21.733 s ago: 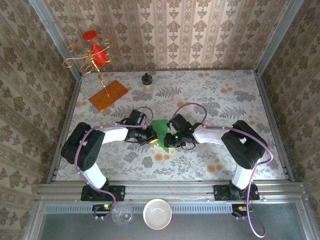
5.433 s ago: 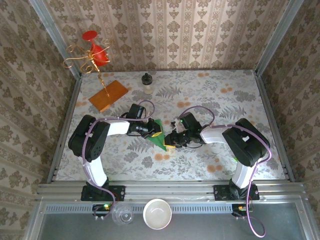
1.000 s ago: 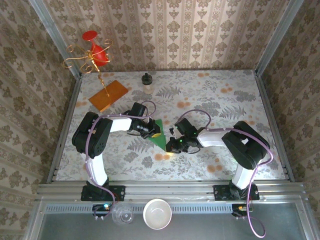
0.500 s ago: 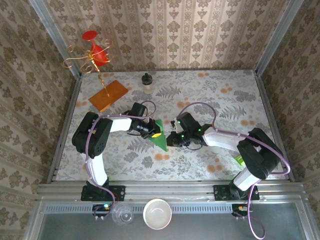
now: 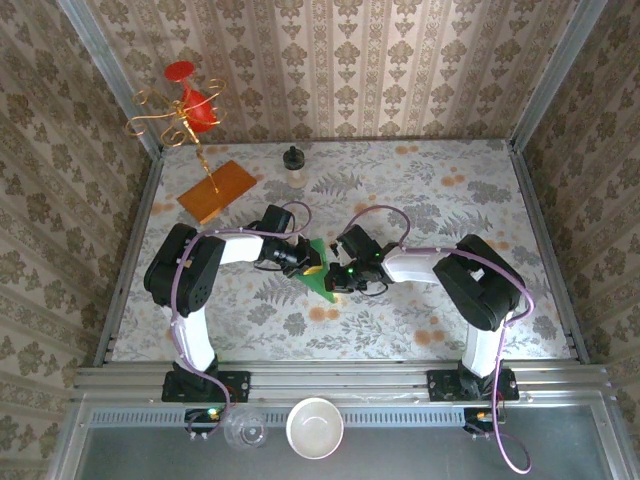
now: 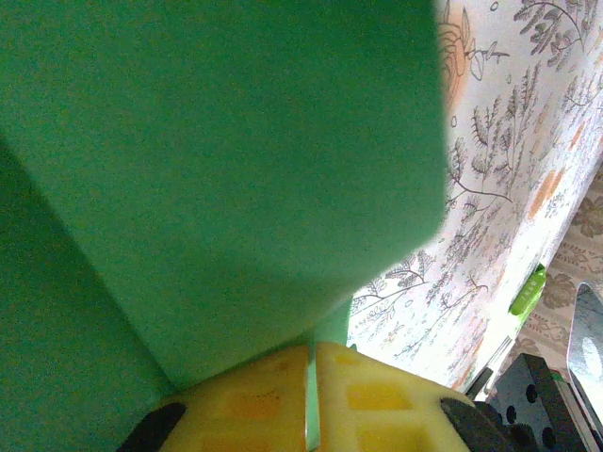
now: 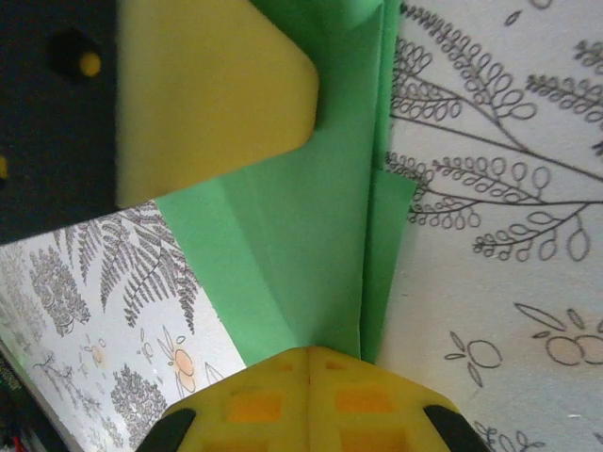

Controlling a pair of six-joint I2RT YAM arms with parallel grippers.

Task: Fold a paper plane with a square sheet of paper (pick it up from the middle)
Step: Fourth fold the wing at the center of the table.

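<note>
Top external view: the square sheet of paper [image 5: 317, 282], folded to a pointed green shape, lies on the flowered table [image 5: 450, 200] just off centre toward 7 o'clock, between the two grippers.
Left side: the left gripper [image 5: 310, 266] is at the paper's 10 o'clock edge. In the left wrist view its yellow pads [image 6: 236, 403] are pressed together with a thin green edge nipped between them.
Right side: the right gripper [image 5: 333, 278] meets the paper from 3 o'clock. In the right wrist view its pads [image 7: 363, 397] are closed on the near end of the creased sheet [image 7: 283, 226].
Crease detail: the right wrist view shows lengthwise folds and a narrow flap along the sheet's 3 o'clock side. A yellow pad of the left gripper [image 7: 207, 94] rests on the sheet at 11 o'clock.
Change, right arm: half a second ago its elbow reached out toward 4 o'clock; now it is drawn in, and the gripper has moved a little toward 9 o'clock, closer over the paper.
Change, left arm: same pose as half a second ago.
Change, paper: its 6 o'clock tip, open to view before, is now partly under the right gripper.
Surroundings: an orange-brown board [image 5: 217, 190] at 10 o'clock, a red and gold stand [image 5: 185, 110] behind it, a small bottle [image 5: 294, 165] at 11 o'clock, and a white bowl [image 5: 315, 428] and a glass [image 5: 244, 428] at 6 o'clock beyond the rail.
Left wrist extra: a small lime-green object [image 6: 526, 290] lies on the table at 4 o'clock.
</note>
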